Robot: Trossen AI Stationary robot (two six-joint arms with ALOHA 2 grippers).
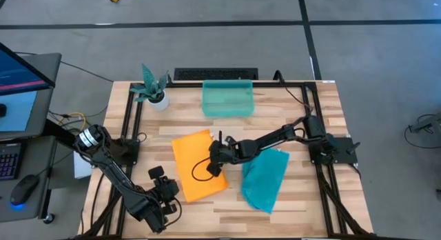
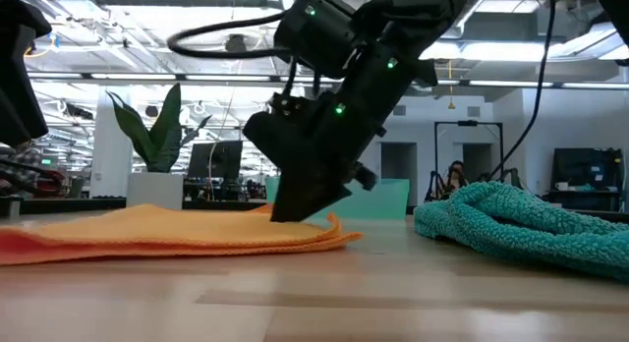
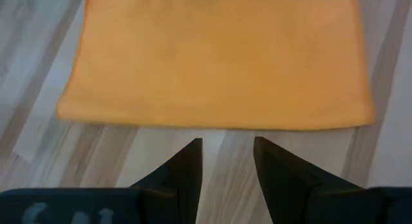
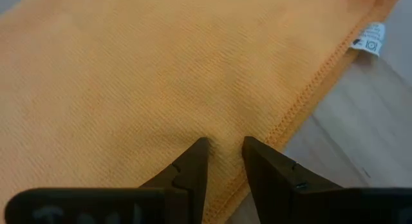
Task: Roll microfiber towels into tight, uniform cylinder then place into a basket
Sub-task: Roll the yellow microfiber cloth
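My right gripper (image 4: 222, 161) pressed down on the orange towel (image 1: 198, 164) near its 3 o'clock edge, fingers slightly apart with a pinch of cloth between them, probably to straighten the towel. My left gripper (image 3: 225, 163) waited at 8 o'clock, parted and empty. The basket (image 1: 228, 99) stood at 12. A small white tag (image 4: 369, 38) was unreadable.

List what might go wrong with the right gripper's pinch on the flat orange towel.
1. The right gripper pinches the flat orange microfiber towel near its stitched edge with narrow jaws; it may catch only one layer or slip off.
2. The rumpled teal microfiber towel lies close beside; dragging the orange one could snag it.
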